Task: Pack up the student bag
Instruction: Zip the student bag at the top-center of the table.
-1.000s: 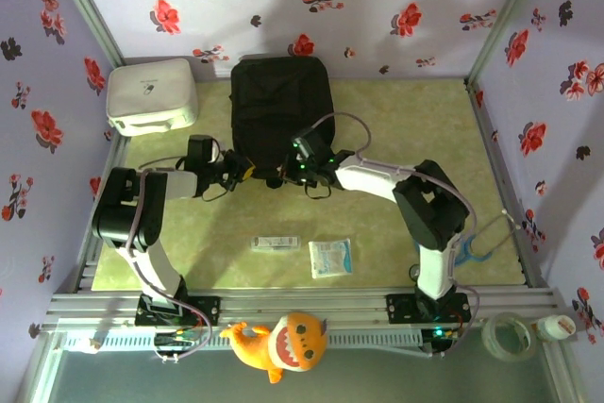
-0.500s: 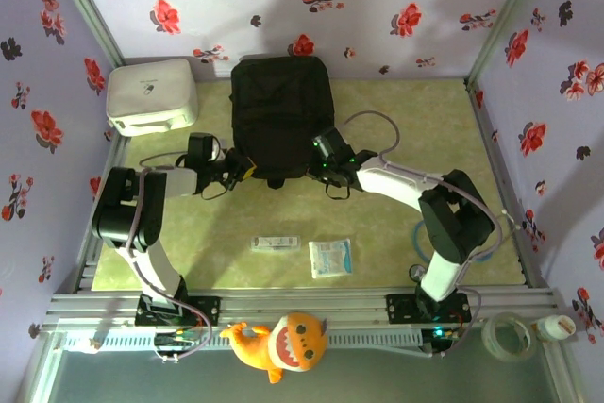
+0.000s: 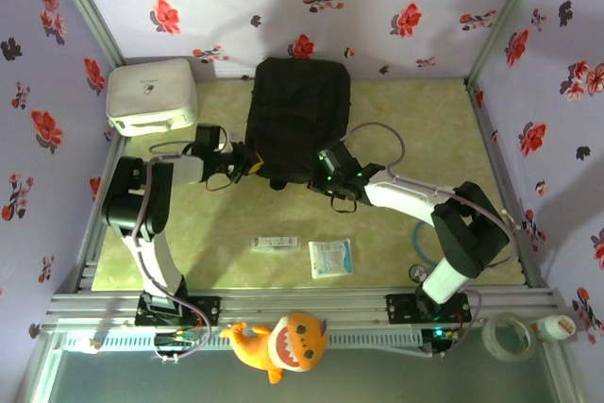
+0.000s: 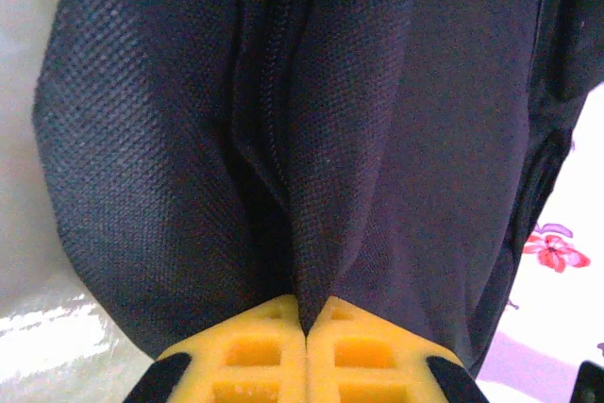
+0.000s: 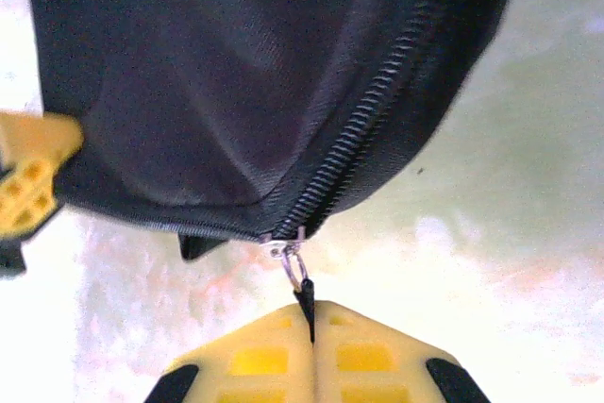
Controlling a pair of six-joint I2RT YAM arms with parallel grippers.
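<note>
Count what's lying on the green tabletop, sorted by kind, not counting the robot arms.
Backpacks: 1, black backpack
Boxes: 1, white box
Flat packets: 2, long white packet, blue-and-white packet
Tubing: 1, blue tube, partly hidden
Total: 5

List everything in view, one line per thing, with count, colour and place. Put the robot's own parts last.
student bag: one, black, far middle of the table
box: one, white, far left corner of the table
flat packet: one, whitish, near middle of the table
plastic pouch: one, clear with blue print, just right of the flat packet
plush toy: one, orange, at the front rail, between the arm bases
tape roll: one, clear, near right, off the table
small bottle: one, white, right of the tape roll
left gripper: one, yellow fingers, shut on a fold of bag fabric
right gripper: one, yellow fingers, shut on the zipper pull
</note>
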